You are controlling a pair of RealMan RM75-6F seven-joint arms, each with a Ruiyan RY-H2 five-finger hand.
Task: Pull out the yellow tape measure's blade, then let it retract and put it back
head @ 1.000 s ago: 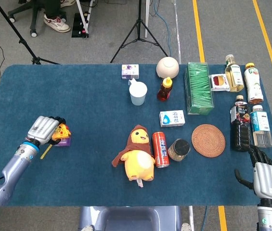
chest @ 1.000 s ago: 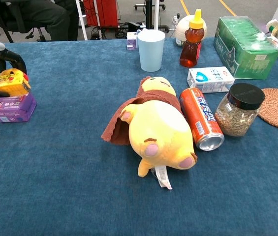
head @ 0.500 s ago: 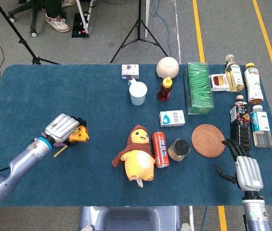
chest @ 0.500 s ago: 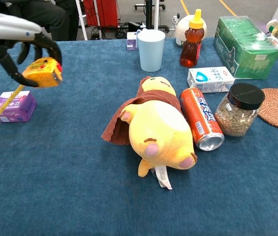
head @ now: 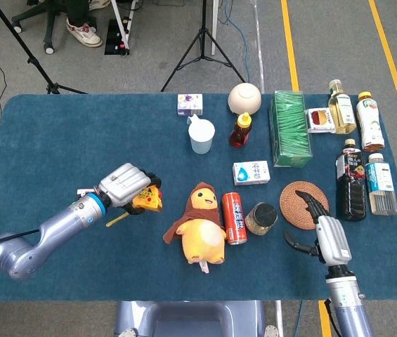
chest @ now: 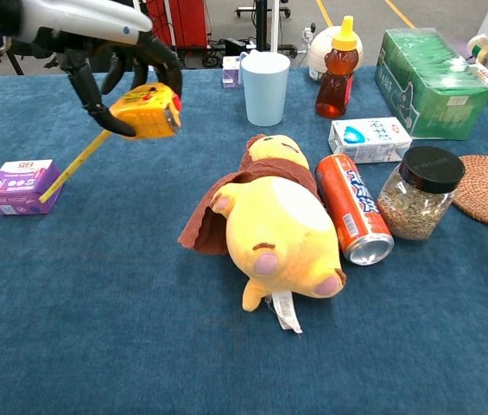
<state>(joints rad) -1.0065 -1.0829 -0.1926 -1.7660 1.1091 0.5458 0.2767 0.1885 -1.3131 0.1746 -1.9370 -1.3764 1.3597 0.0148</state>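
My left hand (head: 126, 187) (chest: 110, 47) grips the yellow tape measure (head: 146, 200) (chest: 146, 111) above the table, left of the plush toy. A short length of yellow blade (chest: 72, 168) (head: 117, 220) hangs out of the case, slanting down toward the left. My right hand (head: 322, 235) hovers over the table's front right, near the woven coaster (head: 304, 199), fingers apart and holding nothing. It does not show in the chest view.
A small purple box (chest: 21, 185) lies at the left. A yellow plush toy (head: 199, 226), red can (head: 234, 217), black-lidded jar (head: 261, 218) and milk carton (head: 251, 172) fill the middle. Cup (head: 202, 135), honey bottle (head: 240, 130), green box (head: 290, 128) and several bottles (head: 356, 179) stand behind and right.
My left hand lifted the tape measure off the purple box and carried it right toward the plush toy, blade trailing. My right hand moved up and left toward the coaster.
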